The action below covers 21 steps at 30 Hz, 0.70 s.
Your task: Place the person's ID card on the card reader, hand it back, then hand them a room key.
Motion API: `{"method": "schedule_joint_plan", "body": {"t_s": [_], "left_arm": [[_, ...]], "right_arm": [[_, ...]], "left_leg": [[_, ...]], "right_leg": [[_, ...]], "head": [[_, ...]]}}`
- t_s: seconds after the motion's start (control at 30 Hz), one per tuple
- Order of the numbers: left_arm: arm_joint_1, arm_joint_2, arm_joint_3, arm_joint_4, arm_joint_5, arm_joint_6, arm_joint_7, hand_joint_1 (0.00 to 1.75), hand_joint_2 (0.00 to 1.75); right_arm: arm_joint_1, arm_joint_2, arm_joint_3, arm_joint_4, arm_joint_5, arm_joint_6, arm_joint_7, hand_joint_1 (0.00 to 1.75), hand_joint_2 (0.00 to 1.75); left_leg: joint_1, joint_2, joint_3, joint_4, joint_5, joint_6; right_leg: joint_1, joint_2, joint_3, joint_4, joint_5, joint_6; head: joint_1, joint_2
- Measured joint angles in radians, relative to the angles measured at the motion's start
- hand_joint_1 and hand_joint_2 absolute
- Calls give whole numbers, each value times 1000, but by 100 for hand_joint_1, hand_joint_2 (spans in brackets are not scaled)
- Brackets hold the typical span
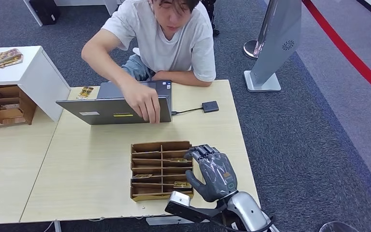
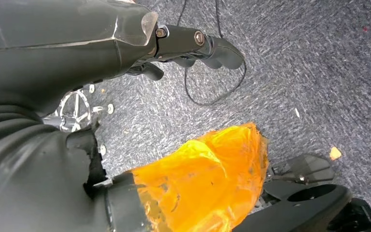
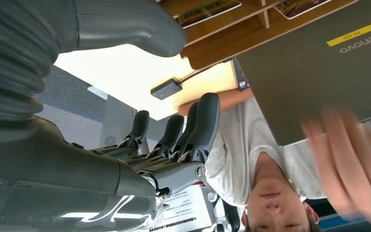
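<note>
A black card reader (image 1: 210, 106) (image 3: 166, 89) lies on its cable near the table's far right. A wooden sorter tray (image 1: 162, 144) (image 3: 232, 29) near the front edge holds a few gold room key cards (image 1: 182, 184). My right hand (image 1: 216, 171) (image 3: 174, 140) hovers at the tray's right side, fingers apart and holding nothing. Opposite me sits a person whose hand (image 1: 145, 104) (image 3: 348, 159) is moving over the lid of a grey laptop (image 1: 113, 110) (image 3: 328, 63). I see no ID card. My left hand (image 2: 193, 46) hangs over the carpet, with nothing in it.
A white cabinet (image 1: 34, 72) stands at the left with cards (image 1: 2, 57) on top and a second wooden sorter (image 1: 5, 104) beside it. Loose gold cards (image 1: 85, 92) lie behind the laptop. A grey kiosk stand (image 1: 275, 43) rises beyond the table's right corner.
</note>
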Motion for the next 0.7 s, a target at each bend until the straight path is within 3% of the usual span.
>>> {"method": "schedule_joint_plan", "body": {"t_s": [0.7], "left_arm": [[-9,0,-2,0,-25,-19,12,0,0]], "right_arm": [[-40,12,2,82,-21,20,-2,89,175]], "left_leg": [[0,0,0,0,0,0]], "right_leg": [[0,0,0,0,0,0]], "head": [[0,0]]}}
